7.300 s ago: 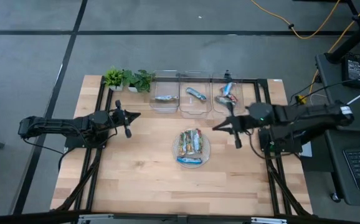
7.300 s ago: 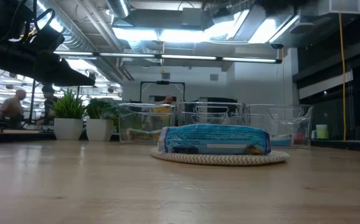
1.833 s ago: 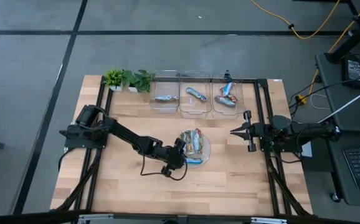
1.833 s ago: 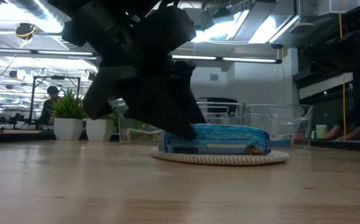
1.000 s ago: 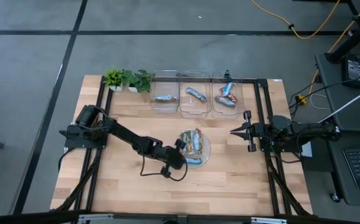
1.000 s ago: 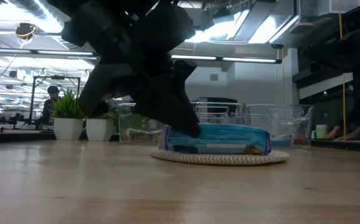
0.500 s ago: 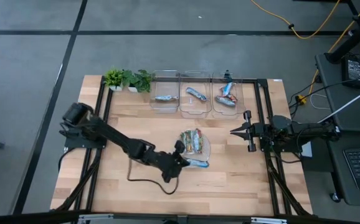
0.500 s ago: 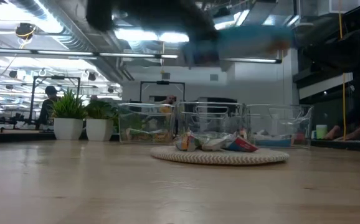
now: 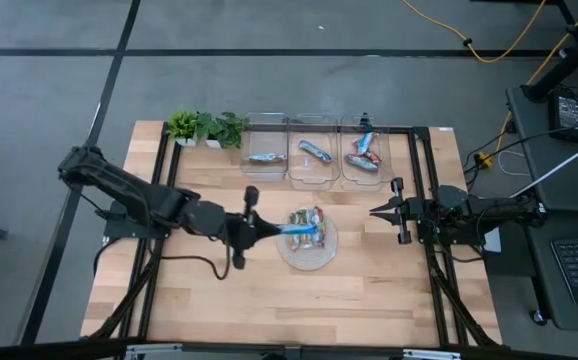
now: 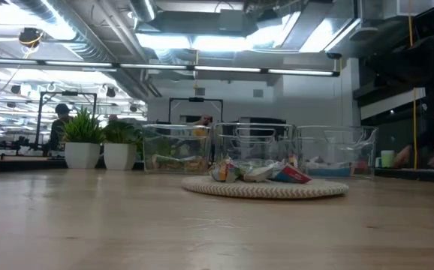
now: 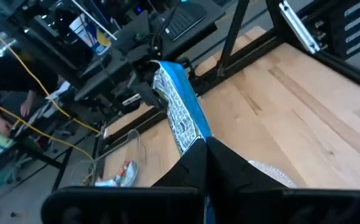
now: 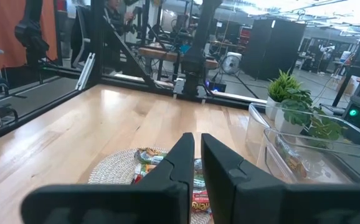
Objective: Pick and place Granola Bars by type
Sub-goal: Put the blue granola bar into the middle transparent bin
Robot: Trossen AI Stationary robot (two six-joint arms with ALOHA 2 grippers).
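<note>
- I am holding a blue bar (image 9: pixel 301 229) in the left gripper (image 9: pixel 265 230), jaws clamped on one end of it, so that it is hanging clear above the round plate's (image 9: pixel 328 249) left edge; the left wrist view is showing its shiny blue wrapper (image 11: pixel 181 106) with a white patterned face, standing out past the fingers.
- I am judging this to be the carry step: the bar is lifted off the heap and still has to go to a bin.
- The remaining bars (image 9: pixel 310 224) are lying heaped on the plate, crinkled foil in mixed colours; in the low view the plate (image 10: pixel 266 190) is reading as a flat woven mat.
- I am keeping the right gripper (image 9: pixel 376 211) parked just right of the plate, jaws nearly together and holding nothing, leaving the left arm room.
- Three clear plastic bins (image 9: pixel 315 164) are standing in a row at the far edge, each already containing bars, one type apiece I presume.
- Two small potted plants (image 9: pixel 207 128) are sitting left of the bins.
</note>
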